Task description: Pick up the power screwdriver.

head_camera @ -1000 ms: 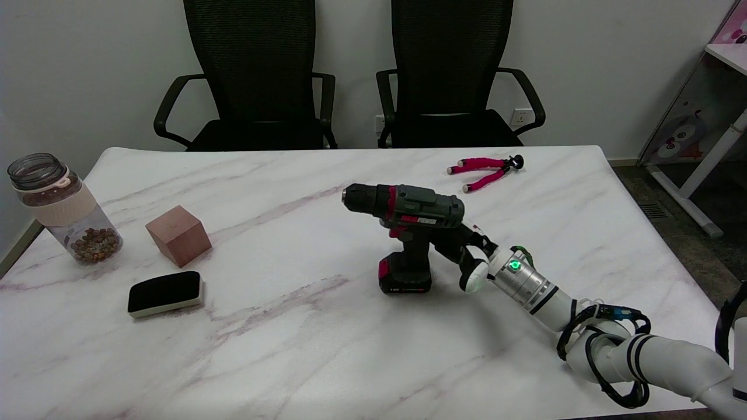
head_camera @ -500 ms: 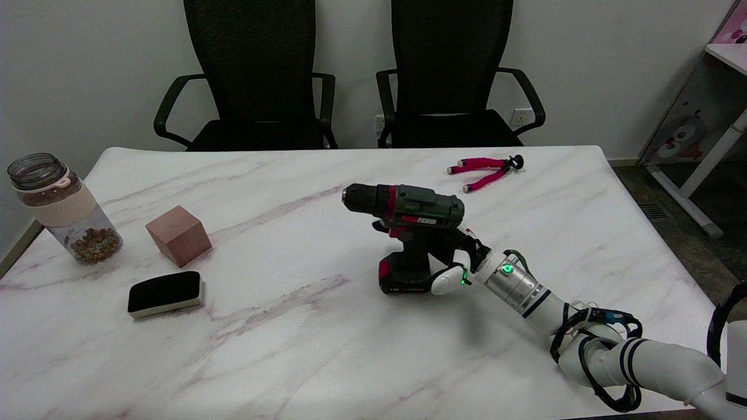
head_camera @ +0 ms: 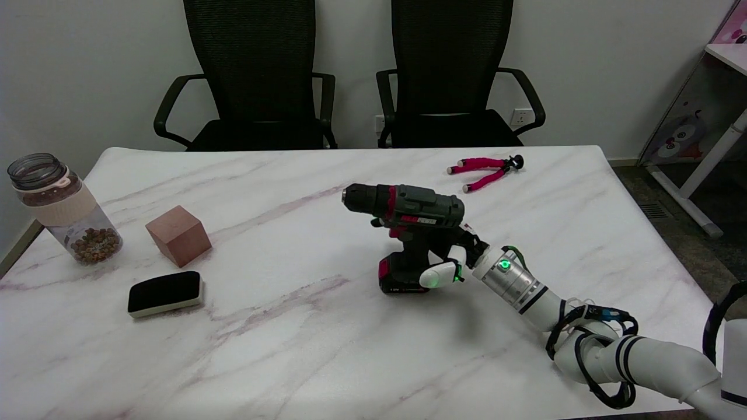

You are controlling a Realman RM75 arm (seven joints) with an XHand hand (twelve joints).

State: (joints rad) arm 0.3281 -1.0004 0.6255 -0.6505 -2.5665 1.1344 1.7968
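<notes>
Right hand (head_camera: 450, 261) wraps the grip of the upright screwdriver (head_camera: 408, 224), which stands on the table (head_camera: 292, 338), chuck pointing left.

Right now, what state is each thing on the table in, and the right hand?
Power screwdriver: standing upright on its battery base, chuck pointing left.
Right hand: at the screwdriver's handle, fingers around it; how firm the grasp is cannot be told.
Jar: upright, no lid on it, brown bits at the bottom.
Wooden block: resting on the table, untouched.
Eraser: lying flat.
Pink tripod: lying on its side, legs spread.
</notes>
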